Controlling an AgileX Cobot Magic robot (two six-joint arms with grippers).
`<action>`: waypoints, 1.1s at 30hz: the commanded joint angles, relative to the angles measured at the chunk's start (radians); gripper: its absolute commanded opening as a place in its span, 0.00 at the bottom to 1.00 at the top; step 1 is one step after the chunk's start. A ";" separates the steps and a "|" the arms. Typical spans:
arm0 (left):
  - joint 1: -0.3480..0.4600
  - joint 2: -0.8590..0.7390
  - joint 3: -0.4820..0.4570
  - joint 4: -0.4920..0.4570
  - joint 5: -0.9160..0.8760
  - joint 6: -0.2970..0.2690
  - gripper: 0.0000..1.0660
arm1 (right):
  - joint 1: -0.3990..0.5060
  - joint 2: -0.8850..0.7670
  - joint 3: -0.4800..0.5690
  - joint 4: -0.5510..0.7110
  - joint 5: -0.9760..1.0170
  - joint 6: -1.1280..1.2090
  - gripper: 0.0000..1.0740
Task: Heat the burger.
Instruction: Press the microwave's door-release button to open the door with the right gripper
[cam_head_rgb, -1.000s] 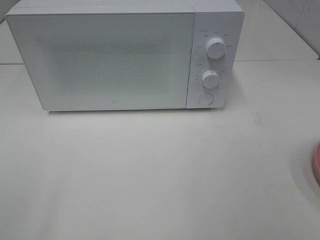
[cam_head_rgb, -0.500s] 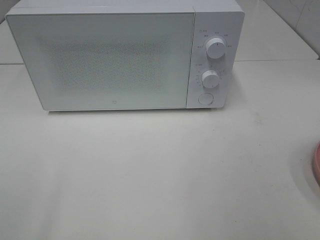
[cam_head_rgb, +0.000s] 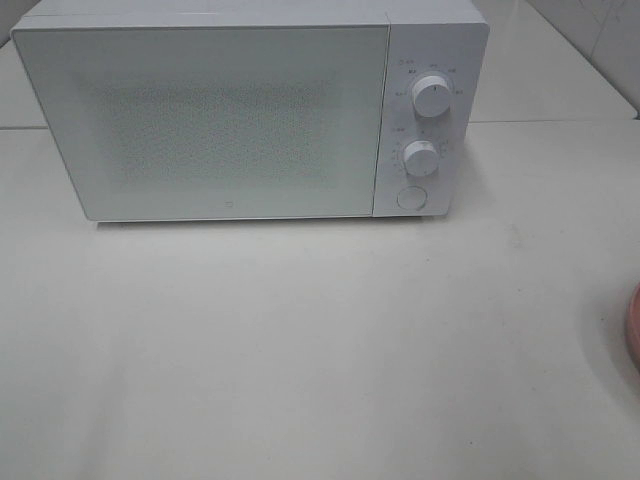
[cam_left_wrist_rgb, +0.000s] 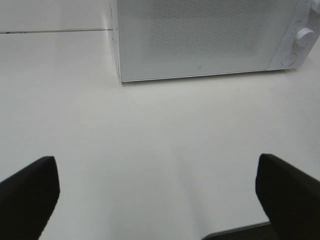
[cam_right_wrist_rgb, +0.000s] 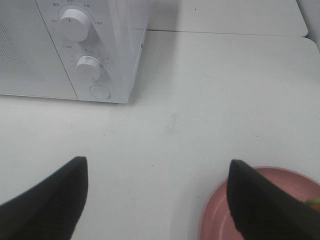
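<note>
The white microwave (cam_head_rgb: 210, 120) stands at the back of the table with its door shut. Neither gripper shows in the exterior high view. My left gripper (cam_left_wrist_rgb: 157, 200) hangs open over bare table in front of the microwave (cam_left_wrist_rgb: 200, 35), with nothing between its black fingers (cam_left_wrist_rgb: 27, 195). My right gripper (cam_right_wrist_rgb: 157, 200) is open too, off the microwave's control side. One of its fingers (cam_right_wrist_rgb: 265, 205) covers part of a pink plate (cam_right_wrist_rgb: 215, 220). Of the burger (cam_right_wrist_rgb: 314, 201) only a green and orange sliver shows on that plate, past the finger.
The microwave's panel carries an upper knob (cam_head_rgb: 431, 97), a lower knob (cam_head_rgb: 421, 158) and a round button (cam_head_rgb: 411, 198). The pink plate (cam_head_rgb: 634, 325) just shows at the table's right edge. A tiled wall rises at the back right.
</note>
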 joint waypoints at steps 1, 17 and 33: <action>0.003 0.002 0.003 -0.005 0.004 -0.004 0.94 | -0.007 0.039 -0.005 0.000 -0.050 -0.013 0.71; 0.003 0.002 0.003 -0.005 0.004 -0.004 0.94 | -0.007 0.307 0.039 -0.007 -0.424 -0.012 0.71; 0.003 0.002 0.003 -0.005 0.004 -0.003 0.94 | -0.004 0.603 0.238 -0.007 -1.144 -0.013 0.71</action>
